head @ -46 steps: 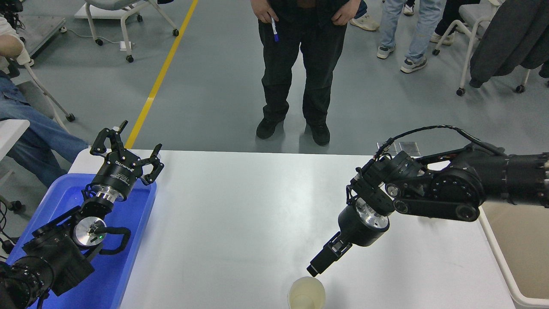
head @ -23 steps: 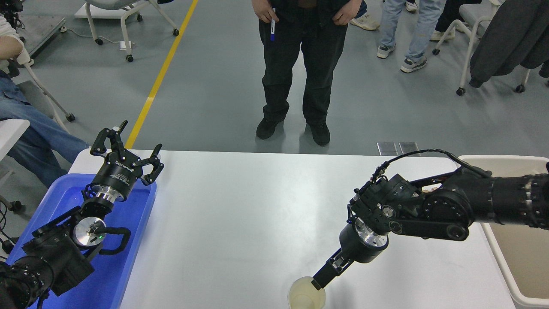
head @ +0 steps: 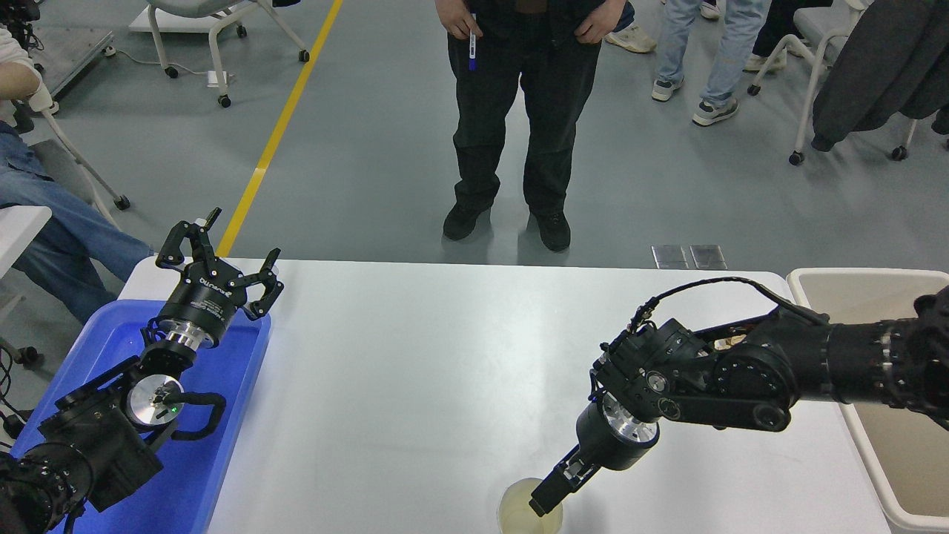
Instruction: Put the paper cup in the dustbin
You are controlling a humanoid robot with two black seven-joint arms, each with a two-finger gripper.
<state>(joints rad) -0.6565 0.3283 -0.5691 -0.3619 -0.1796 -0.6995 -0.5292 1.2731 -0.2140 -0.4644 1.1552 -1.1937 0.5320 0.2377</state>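
Upright at the white table's (head: 445,356) six o'clock edge: the paper cup (head: 528,510), right gripper (head: 543,502) dipping into its mouth, finger spread impossible to tell. At three o'clock, the beige dustbin (head: 830,285); at nine o'clock, left gripper (head: 215,256) splayed wide above the blue tray (head: 222,445).

We see the white table (head: 415,386) bare across its whole middle, so passage there is open. Our left arm sits parked over the blue tray (head: 222,460) at the left edge, blocking that side. Our right arm (head: 741,371) stretches across the way between the paper cup (head: 528,512) at the near edge and the dustbin (head: 875,297), whose open top lies off the right edge.
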